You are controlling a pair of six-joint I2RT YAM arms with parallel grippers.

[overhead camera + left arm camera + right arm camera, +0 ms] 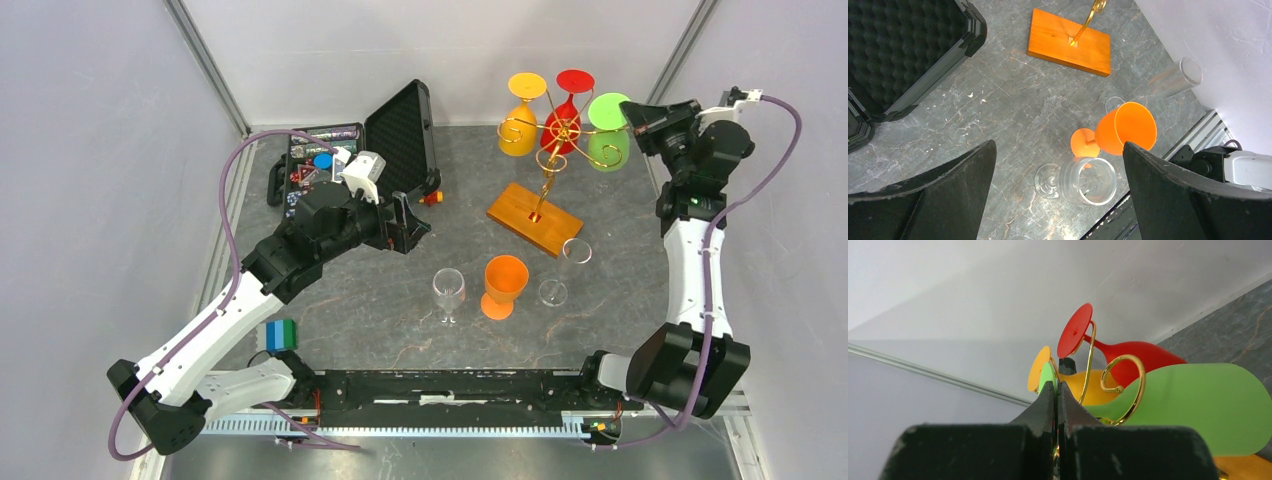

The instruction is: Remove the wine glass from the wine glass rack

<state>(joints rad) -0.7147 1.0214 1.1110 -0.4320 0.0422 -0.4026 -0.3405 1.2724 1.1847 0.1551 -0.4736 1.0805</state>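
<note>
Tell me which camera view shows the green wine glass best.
Top external: the green wine glass hangs whole, upside down on the wine glass rack, foot and bowl both visible. Right wrist shows its bowl close but its foot edge-on beside the shut right pincer. Left wrist misses it.

Black foam-lined case [400, 135] at 11 o'clock, lid open, small coloured parts [318, 162] in its tray. Blue-green block [281, 335] at 8 o'clock, near table edge.
</note>
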